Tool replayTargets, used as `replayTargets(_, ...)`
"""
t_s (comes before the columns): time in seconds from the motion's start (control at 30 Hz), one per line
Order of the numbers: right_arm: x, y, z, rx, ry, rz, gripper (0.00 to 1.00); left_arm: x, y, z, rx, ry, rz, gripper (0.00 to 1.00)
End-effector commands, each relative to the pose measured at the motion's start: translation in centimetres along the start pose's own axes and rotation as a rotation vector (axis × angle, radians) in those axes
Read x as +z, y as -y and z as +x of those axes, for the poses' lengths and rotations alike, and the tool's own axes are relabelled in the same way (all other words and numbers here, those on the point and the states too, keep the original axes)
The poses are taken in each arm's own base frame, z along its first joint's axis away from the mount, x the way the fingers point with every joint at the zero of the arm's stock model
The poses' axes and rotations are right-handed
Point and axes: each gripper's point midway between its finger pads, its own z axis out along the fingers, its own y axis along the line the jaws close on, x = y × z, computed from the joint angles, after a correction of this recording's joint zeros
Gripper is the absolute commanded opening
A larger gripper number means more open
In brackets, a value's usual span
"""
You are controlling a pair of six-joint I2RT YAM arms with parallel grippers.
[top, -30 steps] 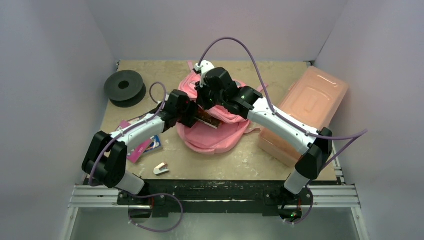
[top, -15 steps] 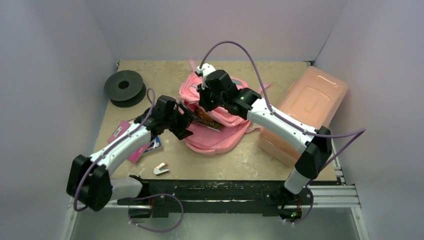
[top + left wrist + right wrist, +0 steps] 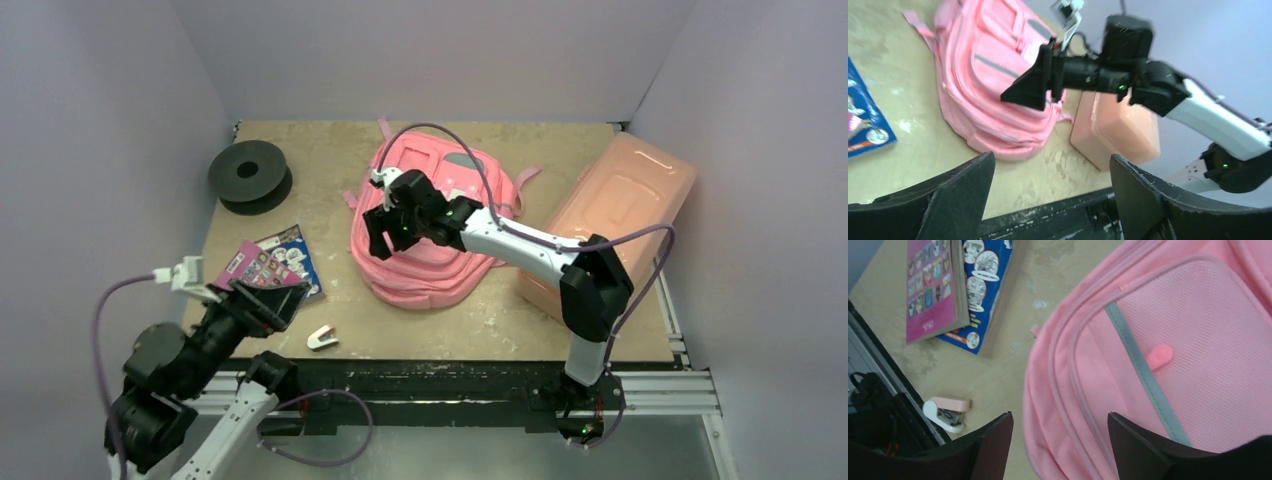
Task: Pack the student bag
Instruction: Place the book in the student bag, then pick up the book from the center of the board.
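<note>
– At the centre of the overhead frame, what is lying there?

– That's the student bag (image 3: 430,275), pink and flat on the table (image 3: 330,150) with its front pockets facing up. Its straps point toward the top of the frame. The right wrist view shows a grey stripe (image 3: 1143,375) across one pocket and a pink zip pull (image 3: 1159,356) beside it.

– Where is the right gripper (image 3: 380,232)?

– It's over the left part of the bag. Its fingers are spread wide with nothing between them, and the right wrist view shows the bag's fabric through the gap. I can't tell whether the fingertips touch the cloth.

– And the left gripper (image 3: 278,302)?

– It's at lower left, well away from the bag and near the table's front edge. Its fingers are also apart and hold nothing. Its own camera looks across at the bag and at the other arm's gripper.

– What else is on the table?

– A pink book (image 3: 250,268) and a blue book (image 3: 292,255) lie overlapping left of the bag, just above the left gripper in the frame. A small white and pink stapler (image 3: 321,338) sits below them by the front edge. A black spool (image 3: 248,175) is at upper left. A salmon plastic box (image 3: 610,225) stands right of the bag, just beside its lower right corner.
</note>
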Motion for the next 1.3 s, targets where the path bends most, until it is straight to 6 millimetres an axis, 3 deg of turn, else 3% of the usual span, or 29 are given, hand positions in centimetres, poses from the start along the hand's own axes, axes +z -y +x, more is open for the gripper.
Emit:
replayTargets(0.0, 0.7, -7.6, -6.0, 0.078, 0.205, -0.146, 0.74, -5.3, -3.0, -2.1, 0.087, 0.153, -0.143, 0.85)
replayTargets(0.1, 2.6, -12.4, -5.9, 0.269, 0.195, -0.315, 0.75, -7.4, -3.4, -3.2, 0.064, 0.241, -0.152, 0.85)
replayTargets(0.2, 3.7, -16.8, -5.6, 0.466, 0.19, -0.552, 0.78, -7.9, -4.1, -3.2, 0.056, 0.26, -0.179, 0.85)
replayTargets(0.33, 6.3, -19.1, -4.7, 0.614, 0.115, -0.666, 0.78, -7.8, -4.8, -2.6, 0.06, 0.228, -0.213, 0.85)
replayTargets(0.5, 10.5, -18.7, -2.1, 0.755, 0.062, -0.595, 0.76, -7.5, -4.8, -2.2, 0.057, 0.201, -0.215, 0.85)
replayTargets(0.83, 17.4, -17.2, 2.3, 0.836, -0.014, -0.491, 0.75, -8.0, -4.6, -2.2, 0.068, 0.203, -0.199, 0.85)
replayTargets(1.07, 19.9, -15.1, 3.2, 0.919, 0.003, -0.369, 0.74, -8.6, -4.6, -2.4, 0.072, 0.217, -0.204, 0.85)
replayTargets(1.27, 21.5, -14.0, 4.2, 1.002, 0.014, -0.325, 0.64, -8.5, -4.6, -2.4, 0.067, 0.21, -0.205, 0.85)
